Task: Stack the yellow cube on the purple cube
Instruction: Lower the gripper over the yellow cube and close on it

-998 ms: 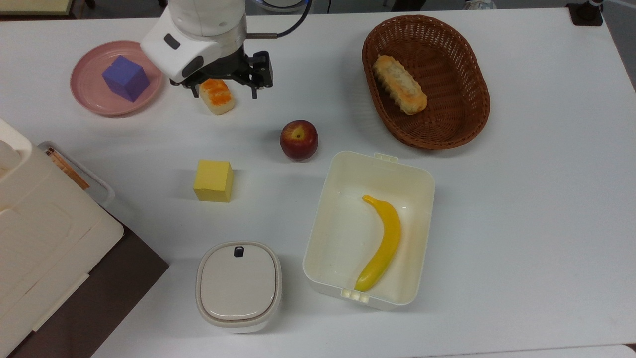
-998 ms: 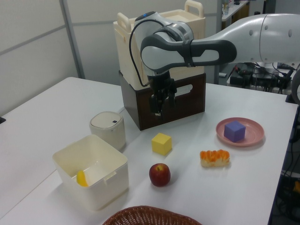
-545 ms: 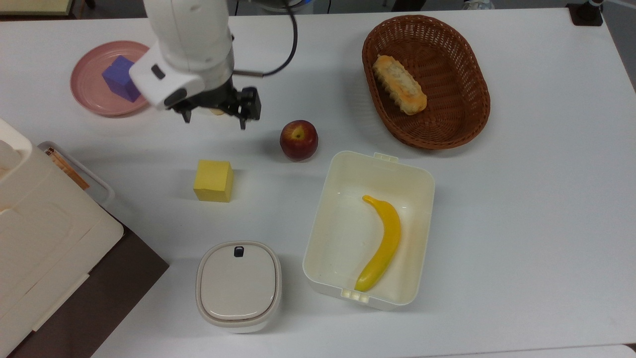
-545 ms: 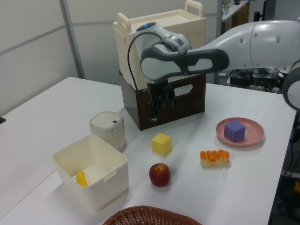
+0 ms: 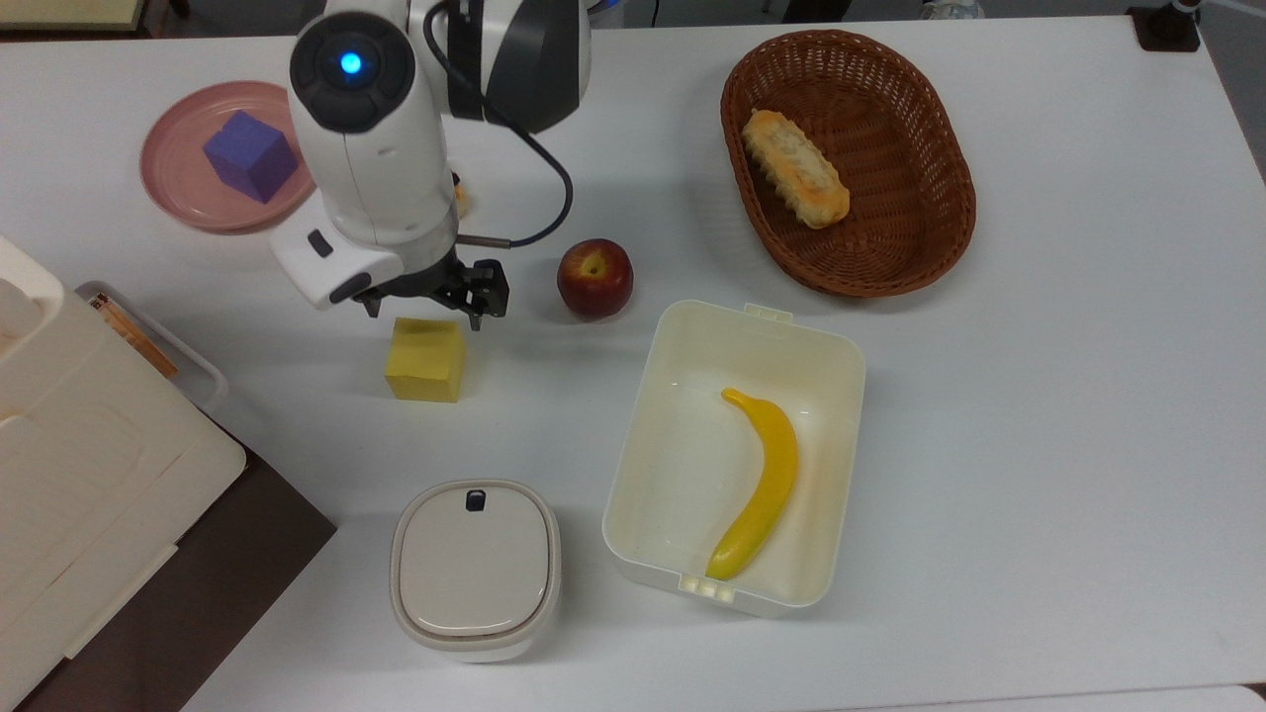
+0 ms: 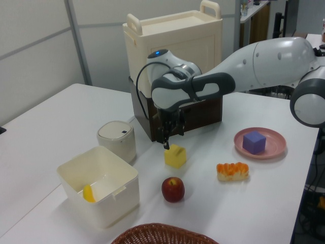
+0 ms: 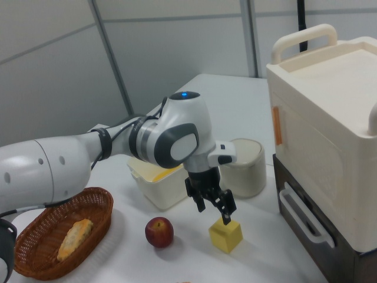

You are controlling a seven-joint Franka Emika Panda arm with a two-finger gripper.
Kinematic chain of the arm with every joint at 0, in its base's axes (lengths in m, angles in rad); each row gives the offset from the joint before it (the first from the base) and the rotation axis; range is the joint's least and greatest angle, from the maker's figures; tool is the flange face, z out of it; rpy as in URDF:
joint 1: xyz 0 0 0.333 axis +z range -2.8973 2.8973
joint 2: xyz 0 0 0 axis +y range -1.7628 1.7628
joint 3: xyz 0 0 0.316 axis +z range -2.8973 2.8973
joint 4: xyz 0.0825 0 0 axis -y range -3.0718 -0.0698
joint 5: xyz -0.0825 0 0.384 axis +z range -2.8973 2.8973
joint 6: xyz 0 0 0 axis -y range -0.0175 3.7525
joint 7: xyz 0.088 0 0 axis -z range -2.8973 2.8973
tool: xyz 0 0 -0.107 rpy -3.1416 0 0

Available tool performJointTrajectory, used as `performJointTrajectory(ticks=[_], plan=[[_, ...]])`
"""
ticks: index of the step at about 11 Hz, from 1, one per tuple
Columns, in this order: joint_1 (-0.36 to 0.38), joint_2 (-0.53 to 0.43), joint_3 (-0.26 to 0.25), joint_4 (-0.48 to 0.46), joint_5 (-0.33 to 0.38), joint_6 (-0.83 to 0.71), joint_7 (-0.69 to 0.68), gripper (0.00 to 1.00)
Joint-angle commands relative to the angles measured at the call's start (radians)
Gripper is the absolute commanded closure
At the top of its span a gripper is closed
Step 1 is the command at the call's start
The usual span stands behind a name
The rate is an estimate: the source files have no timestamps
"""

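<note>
Nothing is stacked yet. On the white surface (image 5: 1039,415), the pink plate (image 5: 173,193) is seen carrying the purple cube (image 5: 249,155); the yellow cube (image 5: 425,359) sits well apart, ungrasped. Just above it, the pincer (image 5: 423,314) is held spread and empty.

Reaches in from the desk's far edge in the top view, white arm bent at a grey elbow joint, blue light lit on the wrist housing. Points the gripper (image 5: 423,314) (image 6: 167,140) (image 7: 214,210) straight down, low over the desk. Holds the two black fingers (image 7: 227,210) spread apart, gripping nothing.
</note>
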Motion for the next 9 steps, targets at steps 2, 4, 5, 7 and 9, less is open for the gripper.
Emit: performJointTrajectory(ticks=[2, 4, 5, 7, 9], plan=[[0.002, 0.027, -0.008, -0.036, 0.034, 0.062, 0.01, 0.0], [-0.012, 0.049, -0.008, -0.039, 0.021, 0.094, 0.0, 0.0], [-0.012, 0.056, -0.01, -0.039, 0.019, 0.099, -0.002, 0.0], [-0.014, 0.069, -0.01, -0.037, 0.007, 0.099, 0.0, 0.0], [-0.018, 0.071, -0.01, -0.034, 0.005, 0.099, -0.002, 0.49]])
